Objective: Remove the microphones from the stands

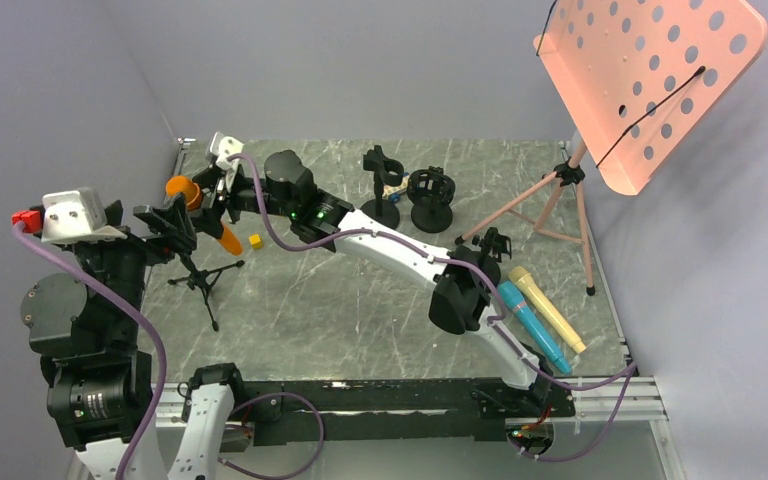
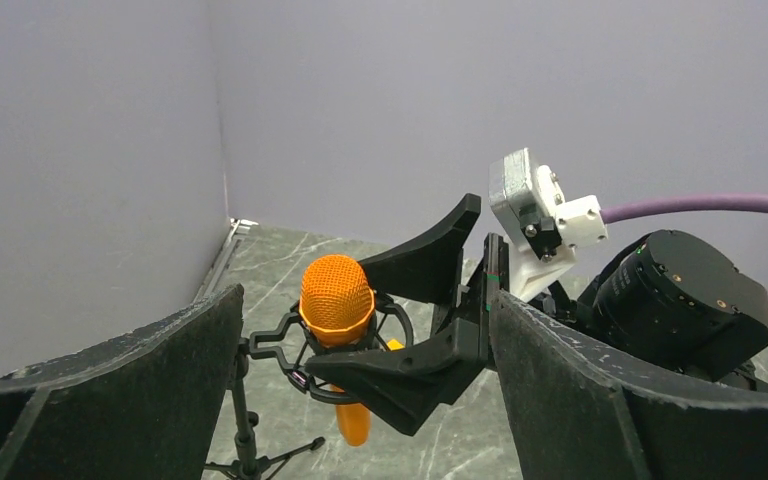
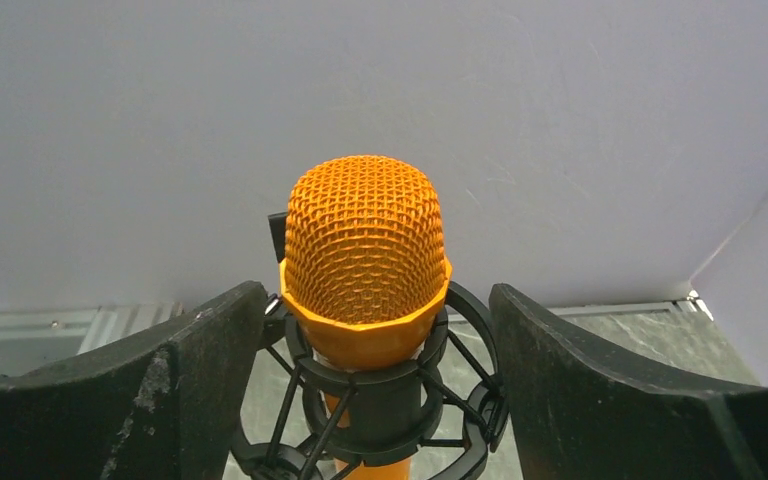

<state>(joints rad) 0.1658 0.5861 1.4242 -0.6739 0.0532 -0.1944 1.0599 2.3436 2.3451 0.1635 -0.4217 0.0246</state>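
The orange microphone (image 1: 182, 187) sits upright in a black shock mount (image 3: 380, 400) on a small black tripod stand (image 1: 200, 280) at the table's left. My right gripper (image 3: 378, 390) is open, one finger on each side of the mount just below the mesh head (image 3: 365, 250). In the left wrist view the right gripper's black fingers (image 2: 410, 370) flank the microphone (image 2: 337, 295). My left gripper (image 2: 365, 400) is open and empty, close beside the stand (image 2: 243, 420) with its jaws wide apart. In the top view it (image 1: 175, 225) is just left of the microphone.
A pink perforated music stand (image 1: 650, 80) on a tripod stands at the back right. A blue microphone (image 1: 532, 325) and a yellow one (image 1: 548, 308) lie at the right. Two black desk stands (image 1: 382, 185) (image 1: 431, 198) are at the back. A small yellow cube (image 1: 255, 241) lies near the tripod.
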